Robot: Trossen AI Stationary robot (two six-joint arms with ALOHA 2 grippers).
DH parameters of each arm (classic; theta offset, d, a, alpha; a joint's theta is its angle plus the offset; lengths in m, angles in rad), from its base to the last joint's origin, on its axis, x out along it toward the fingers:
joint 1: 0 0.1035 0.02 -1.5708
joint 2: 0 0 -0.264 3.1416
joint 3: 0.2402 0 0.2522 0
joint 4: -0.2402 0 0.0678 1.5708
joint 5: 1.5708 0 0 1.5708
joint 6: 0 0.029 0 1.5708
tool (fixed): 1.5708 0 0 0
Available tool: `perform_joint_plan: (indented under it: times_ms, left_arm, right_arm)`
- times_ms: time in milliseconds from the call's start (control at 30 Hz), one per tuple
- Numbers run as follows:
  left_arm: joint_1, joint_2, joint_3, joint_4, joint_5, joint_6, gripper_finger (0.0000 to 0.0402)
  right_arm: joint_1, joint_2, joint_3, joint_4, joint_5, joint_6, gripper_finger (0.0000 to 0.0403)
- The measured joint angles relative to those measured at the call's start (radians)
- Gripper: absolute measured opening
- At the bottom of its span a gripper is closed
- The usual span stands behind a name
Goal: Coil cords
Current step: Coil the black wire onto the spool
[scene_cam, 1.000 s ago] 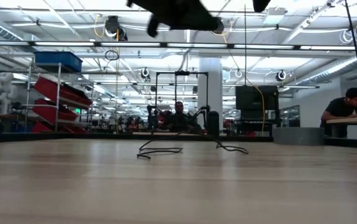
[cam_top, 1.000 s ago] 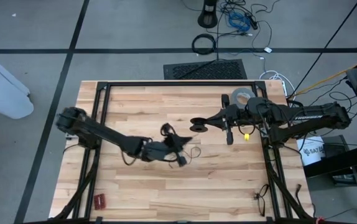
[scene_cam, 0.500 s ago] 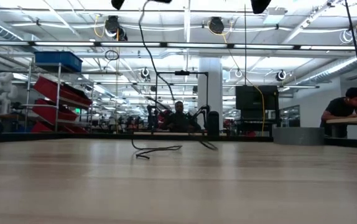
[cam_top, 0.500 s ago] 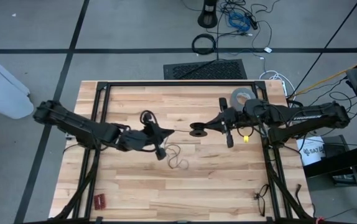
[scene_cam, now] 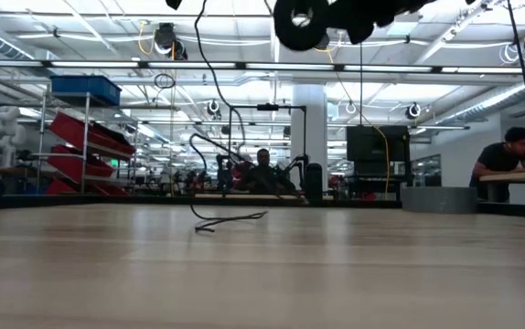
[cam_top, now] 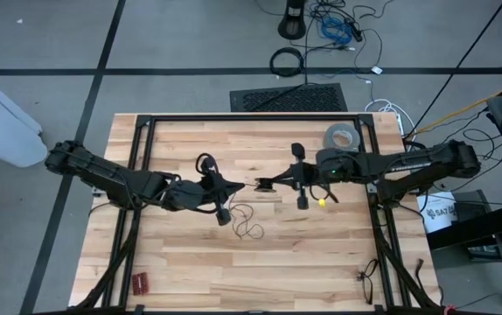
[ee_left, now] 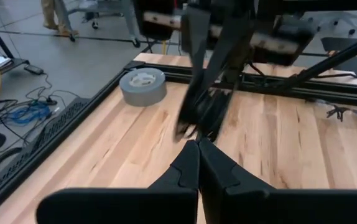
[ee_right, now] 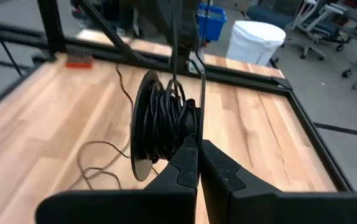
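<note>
Closest in the low view, a loose end of the cord [scene_cam: 230, 219] lies in a flat curl on the wooden table [cam_top: 303, 254], and from it the thin black wire climbs out of the top of that view. Seen from above, this slack forms small loops [cam_top: 249, 223] near the table's middle, just beside the left gripper [cam_top: 233, 185]. Its fingers [ee_left: 194, 168] are pressed together, and the cord runs up to them (the pinch point itself is too fine to make out). Facing it, tip to tip, is the right gripper [cam_top: 262, 185], its fingers closed on a black spool [ee_right: 157, 127] wound with more cord. Farther back, a grey tape roll [cam_top: 342, 136] sits by the table's far edge.
</note>
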State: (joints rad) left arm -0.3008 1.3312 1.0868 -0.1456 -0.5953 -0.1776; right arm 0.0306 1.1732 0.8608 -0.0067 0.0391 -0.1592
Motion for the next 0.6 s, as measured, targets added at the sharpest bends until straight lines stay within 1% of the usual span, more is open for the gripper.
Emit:
perform_joint_plan:
  times_ms: [100,233,300,500,600]
  left_arm:
    - [0.000,0.000,0.000,0.008,0.000,-0.005,0.0000]
    - [0.007,0.005,0.000,0.005,0.000,-0.045,0.0000]
    - [0.007,0.008,0.000,0.004,0.000,-0.051,0.0000]
    - [0.021,0.008,-0.001,0.014,-0.001,-0.082,0.0000]
    - [0.047,0.014,-0.001,0.035,-0.001,-0.123,0.0000]
  right_arm:
    - [-0.008,0.038,0.000,0.018,0.017,-0.019,0.0000]
    - [-0.017,0.091,0.000,0.084,0.026,-0.021,0.0000]
    - [-0.017,0.116,0.000,0.113,0.060,-0.022,0.0000]
    - [-0.016,0.199,0.000,0.199,0.209,-0.048,0.0000]
    - [-0.016,0.241,0.000,0.282,0.229,-0.046,0.0000]
